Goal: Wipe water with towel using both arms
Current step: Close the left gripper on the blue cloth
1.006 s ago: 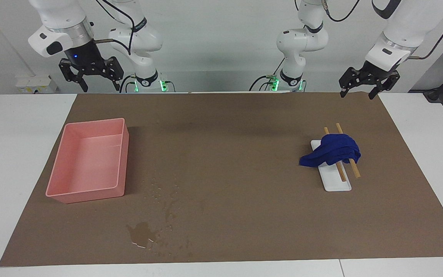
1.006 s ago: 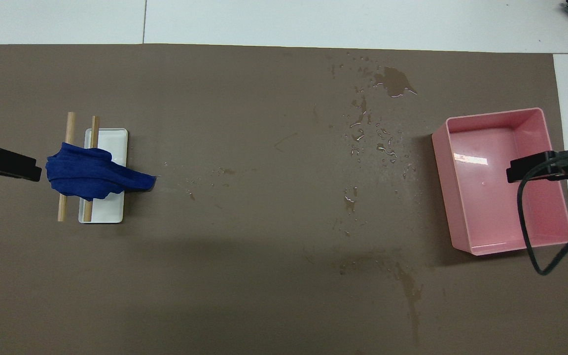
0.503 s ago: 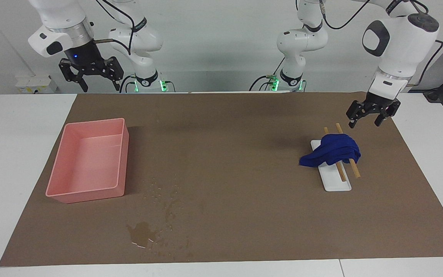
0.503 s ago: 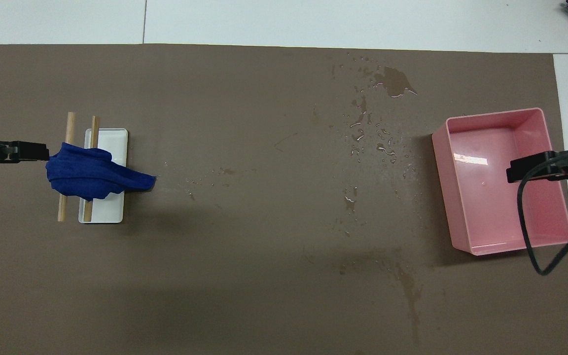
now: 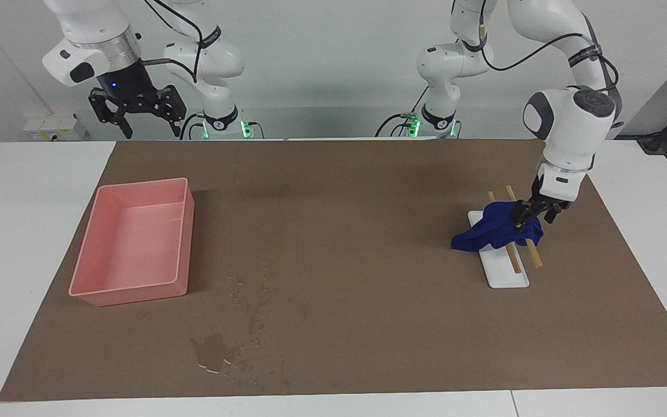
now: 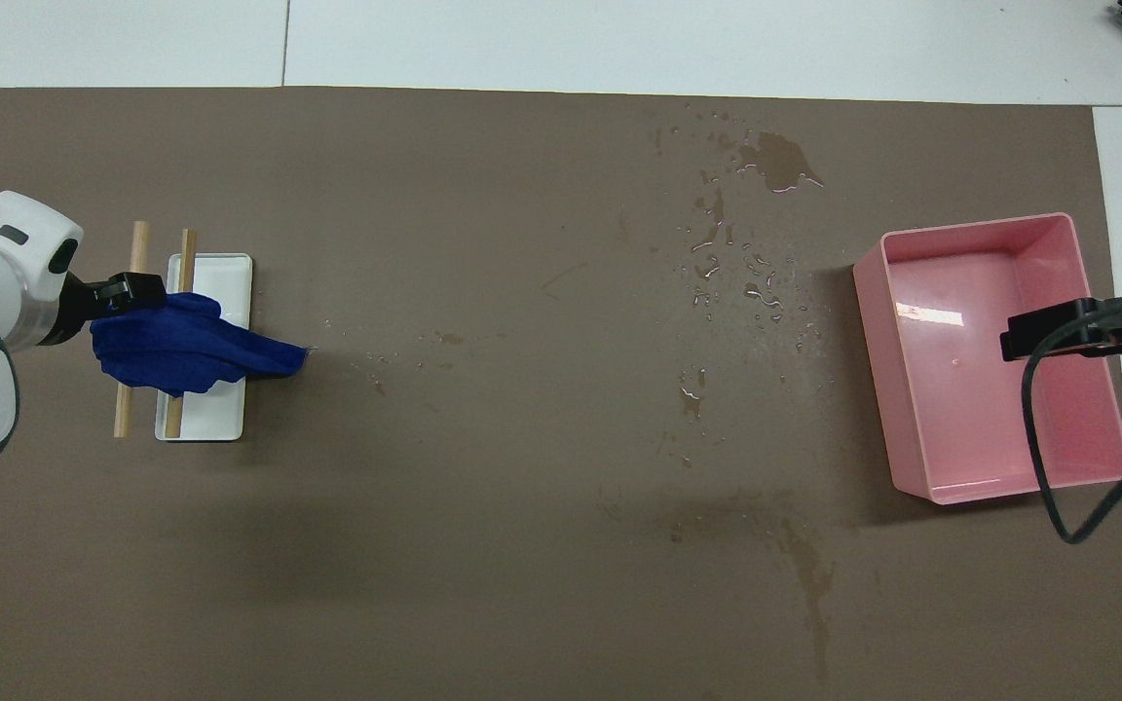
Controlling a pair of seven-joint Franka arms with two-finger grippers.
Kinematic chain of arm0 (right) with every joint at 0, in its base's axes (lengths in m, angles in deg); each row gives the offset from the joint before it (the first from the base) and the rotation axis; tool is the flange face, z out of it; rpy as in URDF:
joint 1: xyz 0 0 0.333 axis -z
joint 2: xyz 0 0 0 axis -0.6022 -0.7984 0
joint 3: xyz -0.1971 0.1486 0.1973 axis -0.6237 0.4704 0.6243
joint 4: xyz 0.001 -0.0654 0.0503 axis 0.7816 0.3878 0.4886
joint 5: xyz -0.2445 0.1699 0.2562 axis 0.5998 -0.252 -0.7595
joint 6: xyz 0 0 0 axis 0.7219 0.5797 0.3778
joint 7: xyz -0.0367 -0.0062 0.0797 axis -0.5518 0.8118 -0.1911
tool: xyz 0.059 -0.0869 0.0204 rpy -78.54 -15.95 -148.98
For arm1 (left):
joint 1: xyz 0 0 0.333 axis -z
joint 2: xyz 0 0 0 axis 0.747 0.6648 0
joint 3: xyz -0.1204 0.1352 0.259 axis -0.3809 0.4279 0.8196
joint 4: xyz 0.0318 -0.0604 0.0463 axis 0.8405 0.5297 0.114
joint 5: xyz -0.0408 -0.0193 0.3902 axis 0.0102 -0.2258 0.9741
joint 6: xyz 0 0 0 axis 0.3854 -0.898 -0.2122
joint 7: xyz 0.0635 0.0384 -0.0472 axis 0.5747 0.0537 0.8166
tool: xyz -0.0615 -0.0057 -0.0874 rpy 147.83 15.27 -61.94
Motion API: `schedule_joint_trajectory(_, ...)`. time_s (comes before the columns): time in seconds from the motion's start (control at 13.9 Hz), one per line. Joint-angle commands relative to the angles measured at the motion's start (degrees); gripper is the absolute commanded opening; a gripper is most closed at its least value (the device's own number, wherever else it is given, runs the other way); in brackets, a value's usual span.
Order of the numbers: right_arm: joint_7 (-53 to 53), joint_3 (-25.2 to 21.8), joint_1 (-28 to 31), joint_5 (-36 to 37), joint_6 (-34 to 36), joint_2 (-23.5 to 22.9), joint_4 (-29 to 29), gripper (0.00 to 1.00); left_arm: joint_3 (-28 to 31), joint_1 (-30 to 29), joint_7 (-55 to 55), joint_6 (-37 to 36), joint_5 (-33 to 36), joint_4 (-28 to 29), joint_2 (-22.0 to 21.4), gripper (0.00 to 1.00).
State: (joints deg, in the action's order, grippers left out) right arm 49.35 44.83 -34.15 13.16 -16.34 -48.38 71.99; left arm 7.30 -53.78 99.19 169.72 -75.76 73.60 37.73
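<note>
At the facing view's right I see my left gripper (image 5: pixel 533 219) bent down onto the towel (image 5: pixel 498 231) on the rack (image 5: pixel 504 272); it is open, not gripping. My right gripper (image 5: pixel 136 113) waits spread, upper left.

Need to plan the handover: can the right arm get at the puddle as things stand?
Probably yes. The right hand hangs high over the mat's edge near the pink bin; the puddle lies in open mat with nothing over it, though it is farther from the robots than the bin.

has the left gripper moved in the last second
Yes. The left gripper has come down from above the mat's edge nearest the robots onto the towel on the white rack.
</note>
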Motion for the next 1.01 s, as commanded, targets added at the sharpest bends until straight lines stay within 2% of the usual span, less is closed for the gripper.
schedule_joint_trajectory(0.0,1.14,0.57,1.00,0.54,-0.66,1.14,1.35,1.00,0.31,0.44,2.54,0.88,1.42,3.09,-2.43,0.88)
schedule_joint_trajectory(0.07,1.14,0.57,1.00,0.54,-0.66,1.23,1.35,1.00,0.31,0.44,3.67,0.36,1.42,3.00,-2.43,0.68)
schedule_joint_trajectory(0.22,1.14,0.57,1.00,0.54,-0.66,1.14,1.35,1.00,0.22,0.53,4.30,-0.34,1.42,2.48,-2.34,0.44)
schedule_joint_trajectory(0.29,1.14,0.57,1.00,0.54,-0.66,1.14,1.35,1.00,0.31,0.53,4.30,-1.04,1.42,1.87,-2.17,0.37)
schedule_joint_trajectory(0.43,1.14,0.57,1.00,0.54,-0.66,1.14,1.35,1.00,0.31,0.53,4.21,-1.66,1.60,0.98,-1.91,0.35)
schedule_joint_trajectory(0.5,1.14,0.57,1.00,0.54,-0.66,1.14,1.35,1.00,0.31,0.53,4.21,-2.10,1.60,0.55,-1.82,0.27)
schedule_joint_trajectory(0.57,1.14,0.57,1.00,0.54,-0.66,1.23,1.35,1.00,0.31,0.53,4.21,-2.54,1.60,0.28,-1.73,0.11)
schedule_joint_trajectory(0.65,1.14,0.57,1.00,0.54,-0.66,1.14,1.35,1.00,0.31,0.44,4.21,-3.24,1.60,-0.24,-1.64,0.00)
schedule_joint_trajectory(0.93,1.14,0.57,1.00,0.54,-0.66,1.14,1.35,1.00,0.22,0.53,4.04,-7.19,1.69,-3.76,-1.11,0.00)
